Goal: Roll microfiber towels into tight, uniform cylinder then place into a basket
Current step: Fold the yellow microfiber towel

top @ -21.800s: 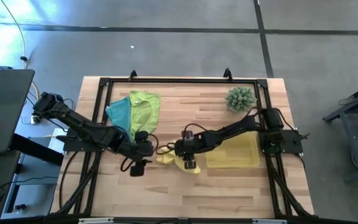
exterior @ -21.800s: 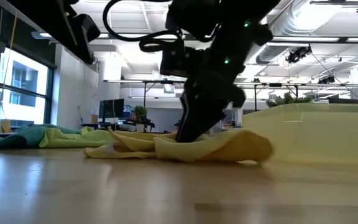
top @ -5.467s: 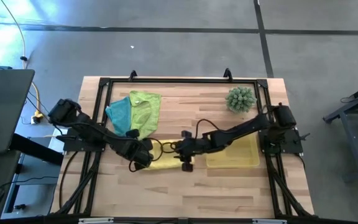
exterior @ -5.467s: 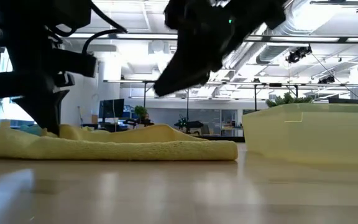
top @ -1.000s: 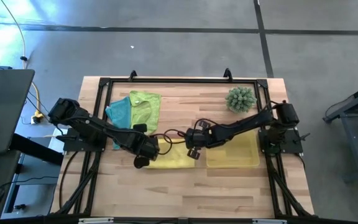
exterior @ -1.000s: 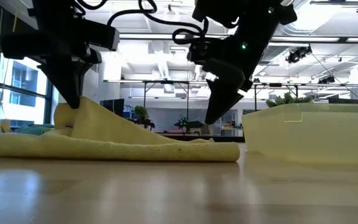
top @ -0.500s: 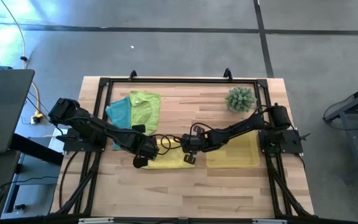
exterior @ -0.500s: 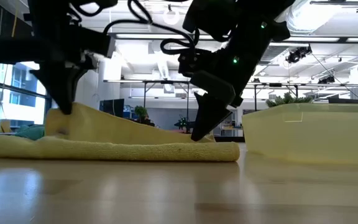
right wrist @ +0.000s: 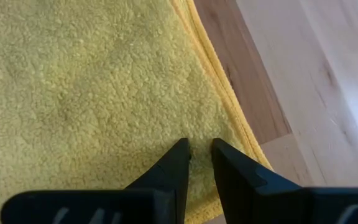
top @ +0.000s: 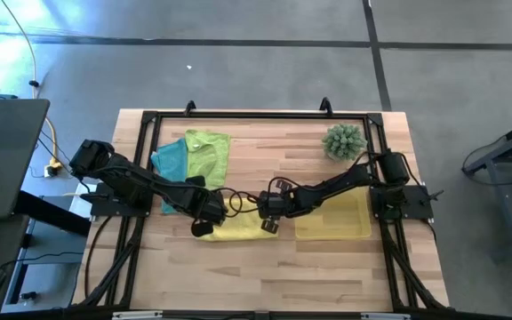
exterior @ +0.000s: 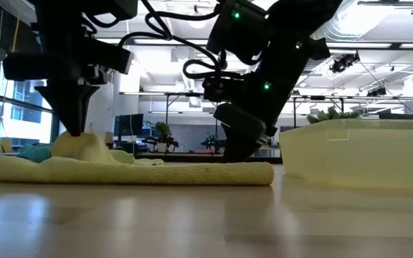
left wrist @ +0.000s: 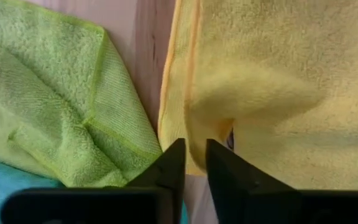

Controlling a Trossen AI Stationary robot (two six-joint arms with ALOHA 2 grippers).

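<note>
Soft yellow microfiber towel (top: 238, 228) lies flat mid wooden worktop (top: 265, 276), just left of translucent yellow plastic basket (top: 349, 233). Left pincer (left wrist: 191, 163) at its left end, fingers slightly parted, gripping the towel. Right pincer (right wrist: 200, 158) pressing towel's right end, fingers narrowly apart. Green and teal towels (top: 192, 156) heaped behind.

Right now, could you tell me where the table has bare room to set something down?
Bare wood runs along the near edge below the yellow towel and basket, and between the green towel and plant. The middle is crowded by both arms.
</note>
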